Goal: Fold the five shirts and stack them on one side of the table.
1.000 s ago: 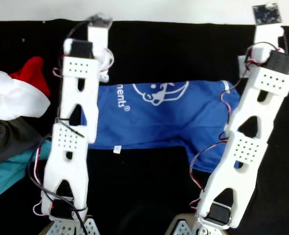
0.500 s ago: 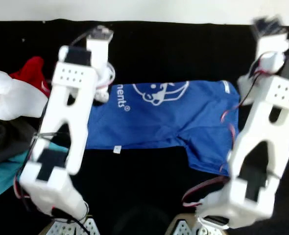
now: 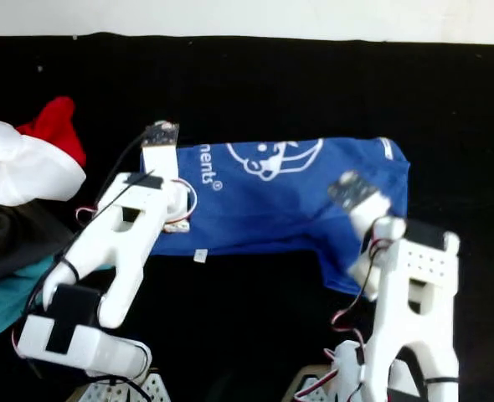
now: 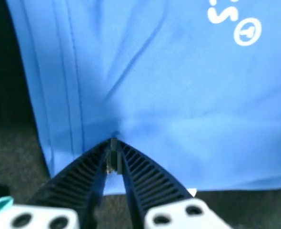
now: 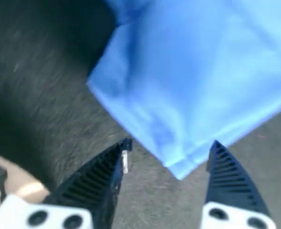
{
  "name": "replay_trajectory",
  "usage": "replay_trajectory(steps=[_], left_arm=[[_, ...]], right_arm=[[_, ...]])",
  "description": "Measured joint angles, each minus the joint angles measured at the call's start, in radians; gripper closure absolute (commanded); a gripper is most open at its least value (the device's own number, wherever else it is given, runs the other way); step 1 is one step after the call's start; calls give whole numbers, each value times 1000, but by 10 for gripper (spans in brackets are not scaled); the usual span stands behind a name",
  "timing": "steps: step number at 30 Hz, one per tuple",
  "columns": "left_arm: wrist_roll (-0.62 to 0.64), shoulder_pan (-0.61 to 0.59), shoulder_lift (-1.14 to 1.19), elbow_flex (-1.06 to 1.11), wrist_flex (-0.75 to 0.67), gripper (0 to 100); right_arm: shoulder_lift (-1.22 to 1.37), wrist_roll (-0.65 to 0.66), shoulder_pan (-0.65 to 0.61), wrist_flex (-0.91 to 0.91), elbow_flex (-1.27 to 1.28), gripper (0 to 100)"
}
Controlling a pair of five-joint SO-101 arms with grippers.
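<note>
Left gripper [image 4: 113, 151]: jaws pressed together, tips pinching a small pucker of the blue shirt [image 4: 178, 86] just inside its near hem, with creases in the cloth running out from that point. In the high view this arm [image 3: 117, 251] reached from the near edge to the shirt's left end. Right gripper [image 5: 170, 151]: jaws held wide apart, holding nothing, hanging above the black surface [image 5: 45, 71]. A loose corner of the blue cloth lay just past the tips, in line with the gap between them, and I could not tell whether either tip touched it. From above, the right arm [image 3: 410, 301] stood over the shirt's near right corner, where a flap [image 3: 343, 268] dropped toward the arm bases, below the line of the hem. The shirt itself lay flat as a wide band across the middle of the surface, between the two arms, white print [image 3: 272, 157] facing up along its far edge and a small white tag [image 3: 200, 256] at the near hem. At the surface's left side, apart from the blue shirt, I logged a loose heap of unfolded garments: teal [image 3: 0, 297] nearest, dark grey [image 3: 12, 239] above it, then white [image 3: 21, 172], with red [image 3: 59, 117] farthest back. Beyond the shirt, bare black cloth ran to a pale strip [image 3: 247, 17] at the far edge.
</note>
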Motion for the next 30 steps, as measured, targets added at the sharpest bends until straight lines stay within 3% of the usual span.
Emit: replay_trajectory(steps=[8,12,18,27,30], left_arm=[[0,3,52,-12,-18,992],[0,3,57,-12,-18,992],[0,3,57,-12,-18,992],[0,3,57,-12,-18,992],[0,3,57,-12,-18,992]], right_arm=[[-6,106,0,-210,206,736],[-6,152,0,-238,269,783],[-5,195,11,-322,284,804],[276,201,74,-387,170,813],[339,201,98,-387,109,929]])
